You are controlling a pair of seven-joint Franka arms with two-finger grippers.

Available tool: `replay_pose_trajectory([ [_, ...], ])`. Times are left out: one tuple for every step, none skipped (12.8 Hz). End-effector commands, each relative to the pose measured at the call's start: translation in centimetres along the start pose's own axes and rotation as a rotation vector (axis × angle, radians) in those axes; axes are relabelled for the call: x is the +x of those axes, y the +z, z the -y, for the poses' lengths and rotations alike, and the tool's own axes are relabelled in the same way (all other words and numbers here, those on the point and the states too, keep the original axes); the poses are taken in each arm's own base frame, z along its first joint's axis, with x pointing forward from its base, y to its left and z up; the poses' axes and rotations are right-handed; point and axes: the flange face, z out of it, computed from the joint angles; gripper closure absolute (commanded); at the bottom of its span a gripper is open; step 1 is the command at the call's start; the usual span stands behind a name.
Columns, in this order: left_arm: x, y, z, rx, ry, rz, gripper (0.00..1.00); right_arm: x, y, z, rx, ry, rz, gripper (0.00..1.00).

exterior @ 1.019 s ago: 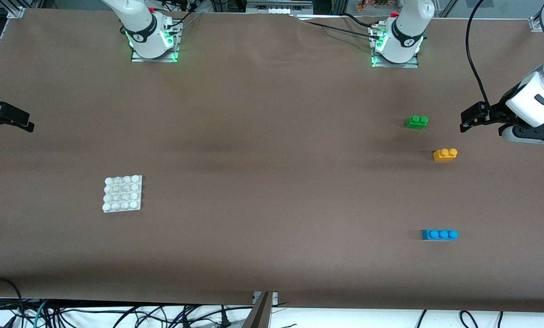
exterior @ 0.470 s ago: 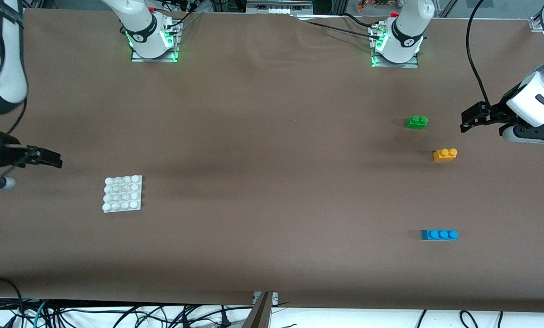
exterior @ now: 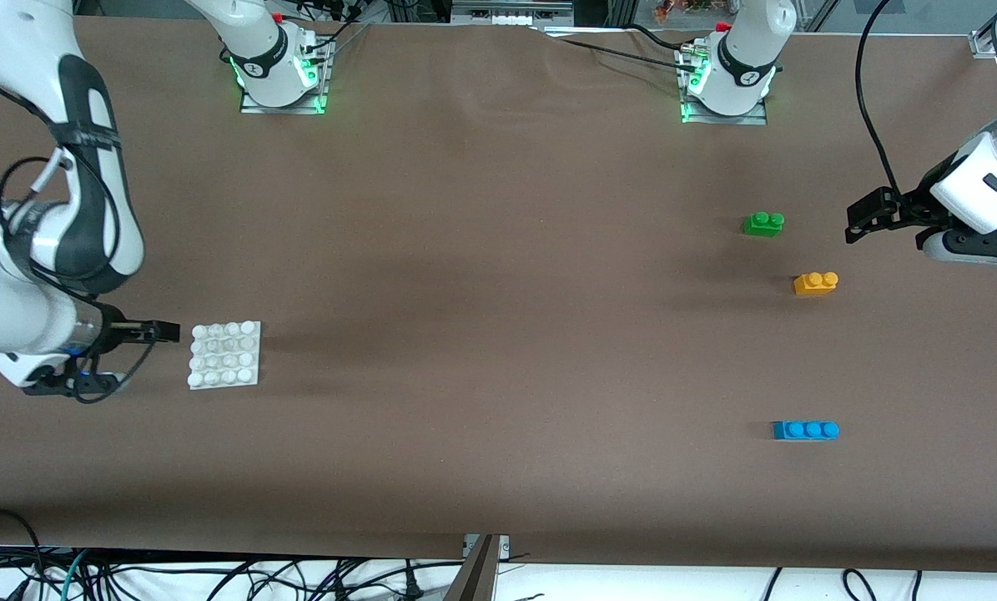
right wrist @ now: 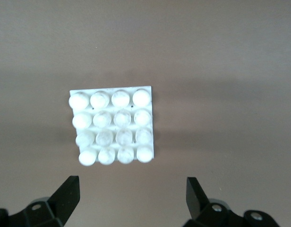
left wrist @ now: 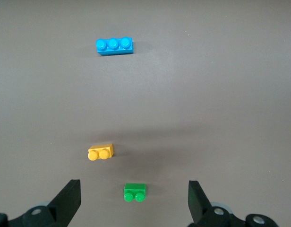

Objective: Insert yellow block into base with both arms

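Green two-stud brick [exterior: 764, 224] lying flat on brown-covered bench [exterior: 498, 334], toward the left arm's end. Blue three-stud brick [exterior: 805, 430] well nearer the front camera, same end, studs up, long side running along the bench's length. Both also visible in the left wrist view: green [left wrist: 135, 192], blue [left wrist: 115, 46], well apart from one another. Tangle of black cables [exterior: 214, 576] below the bench's near edge. Slight wrinkles in the brown covering [exterior: 565, 79] between the two bases.

Even overhead light, soft shadows; base [right wrist: 112, 126] studs look overexposed, maybe slightly blurred.
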Motion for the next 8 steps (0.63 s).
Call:
replay_pose_trajectory([
  [0.3, -0.4, 0.1, 0.002, 0.007, 0.007, 0.00, 1.0, 3.0, 0.9, 0.002, 0.003, 0.002, 0.00],
  [0.4, -0.8, 0.1, 0.002, 0.005, -0.001, 0.00, 1.1, 4.8, 1.6, -0.002, -0.007, 0.010, 0.00],
  [0.6, -0.5, 0.1, 0.002, 0.007, 0.004, 0.00, 1.1, 6.3, 2.2, -0.004, -0.013, 0.018, 0.00],
  [0.6, -0.6, 0.1, 0.002, 0.007, 0.002, 0.00, 1.0, 7.3, 2.3, -0.003, -0.013, 0.022, 0.00],
  [0.6, -0.6, 0.1, 0.003, 0.007, 0.002, 0.00, 1.0, 8.2, 2.4, -0.001, -0.014, 0.028, 0.00],
  [0.6, -0.6, 0.0, 0.002, 0.009, 0.002, 0.00, 1.0, 8.7, 2.5, -0.001, -0.014, 0.034, 0.00],
  [0.6, -0.6, 0.1, 0.002, 0.007, 0.002, 0.00, 1.1, 9.3, 2.6, -0.002, -0.016, 0.037, 0.00],
  [0.6, -0.6, 0.1, 0.002, 0.007, 0.002, 0.00, 1.1, 10.1, 2.5, -0.004, -0.017, 0.041, 0.00],
])
